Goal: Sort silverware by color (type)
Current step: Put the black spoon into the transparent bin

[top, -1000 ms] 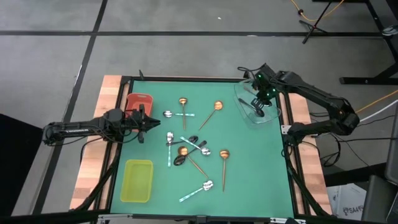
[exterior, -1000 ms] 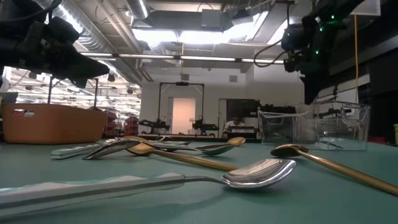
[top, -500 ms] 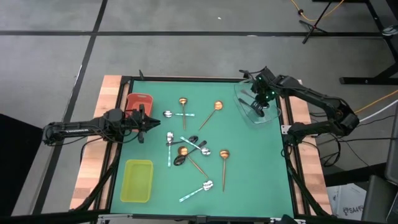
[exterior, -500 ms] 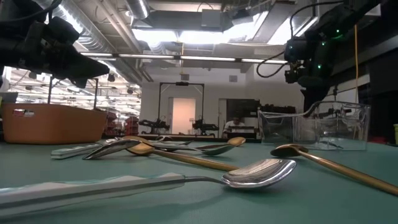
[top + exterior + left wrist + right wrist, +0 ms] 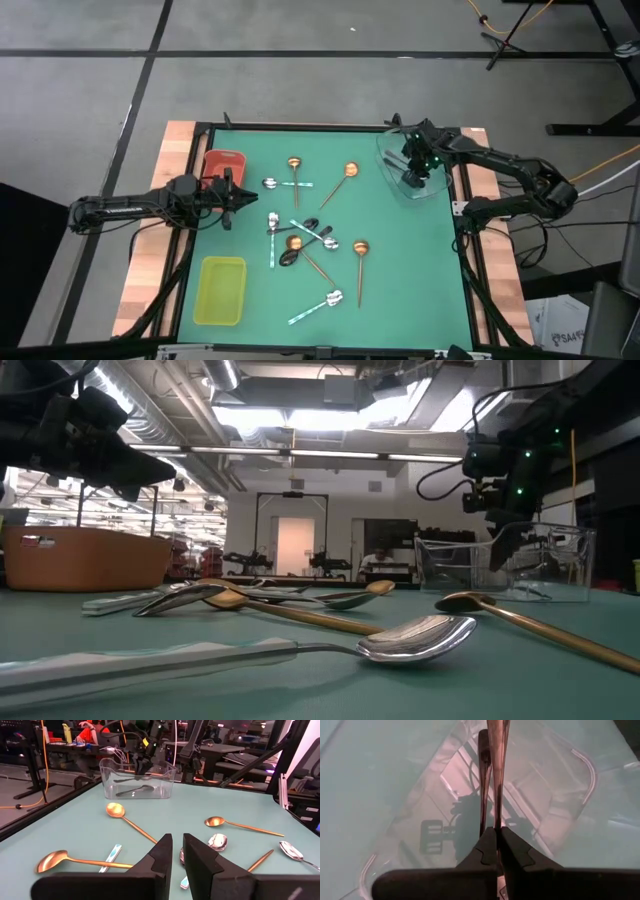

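Observation:
My right gripper (image 5: 412,178) reaches down into the clear tray (image 5: 432,185) at the table's far right and is shut on a dark spoon (image 5: 496,760). A second dark spoon (image 5: 135,790) lies on that tray's floor. My left gripper (image 5: 229,195) hovers shut beside the red tray (image 5: 224,163) and touches nothing. Several spoons lie loose on the green mat: copper ones (image 5: 294,165) (image 5: 361,250), mint-handled ones (image 5: 272,240) (image 5: 318,305) and dark ones (image 5: 290,257). My right gripper pinches the dark spoon's handle (image 5: 496,822) between its two fingers, coming from above and slanting down. The spoon runs on past the fingertips in line with them and hangs tilted inside the clear tray (image 5: 503,545). Whether its lower end touches the tray floor, I cannot tell.
A yellow-green tray (image 5: 221,290) sits at the near left of the mat and the red tray at the far left. The loose spoons cluster mid-table, some crossing each other (image 5: 300,235). Wooden strips border the mat on the left and right.
My right gripper has come down toward the clear tray's floor, still shut on the dark spoon, which now hangs lower and more tilted inside the tray.

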`<action>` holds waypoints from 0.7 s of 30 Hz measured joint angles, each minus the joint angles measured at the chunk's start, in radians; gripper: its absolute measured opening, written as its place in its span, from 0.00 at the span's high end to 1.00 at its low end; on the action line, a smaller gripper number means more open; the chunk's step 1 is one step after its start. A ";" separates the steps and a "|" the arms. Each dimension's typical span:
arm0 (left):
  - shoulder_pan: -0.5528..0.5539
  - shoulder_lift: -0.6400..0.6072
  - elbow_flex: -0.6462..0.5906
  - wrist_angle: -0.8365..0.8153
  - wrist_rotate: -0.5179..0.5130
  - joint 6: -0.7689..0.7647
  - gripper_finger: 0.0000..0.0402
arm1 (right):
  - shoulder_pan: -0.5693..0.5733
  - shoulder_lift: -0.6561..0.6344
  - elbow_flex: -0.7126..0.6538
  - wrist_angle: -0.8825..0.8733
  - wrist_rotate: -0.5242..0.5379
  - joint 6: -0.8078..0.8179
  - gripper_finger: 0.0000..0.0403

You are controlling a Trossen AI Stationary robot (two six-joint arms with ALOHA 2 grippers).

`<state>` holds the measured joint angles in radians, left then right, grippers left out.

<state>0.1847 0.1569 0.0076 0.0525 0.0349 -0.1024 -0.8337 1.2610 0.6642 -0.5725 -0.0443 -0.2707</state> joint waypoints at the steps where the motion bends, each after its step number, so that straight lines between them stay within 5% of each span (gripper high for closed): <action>1: 0.000 0.000 0.000 0.000 0.000 0.000 0.90 | 0.000 0.000 -0.006 0.005 0.000 0.000 1.00; 21: 0.000 0.000 0.000 0.000 0.000 0.000 0.90 | 0.001 0.000 -0.101 0.059 0.003 0.000 1.00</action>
<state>0.1846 0.1568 0.0078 0.0525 0.0349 -0.1024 -0.8330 1.2610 0.5633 -0.5139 -0.0411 -0.2707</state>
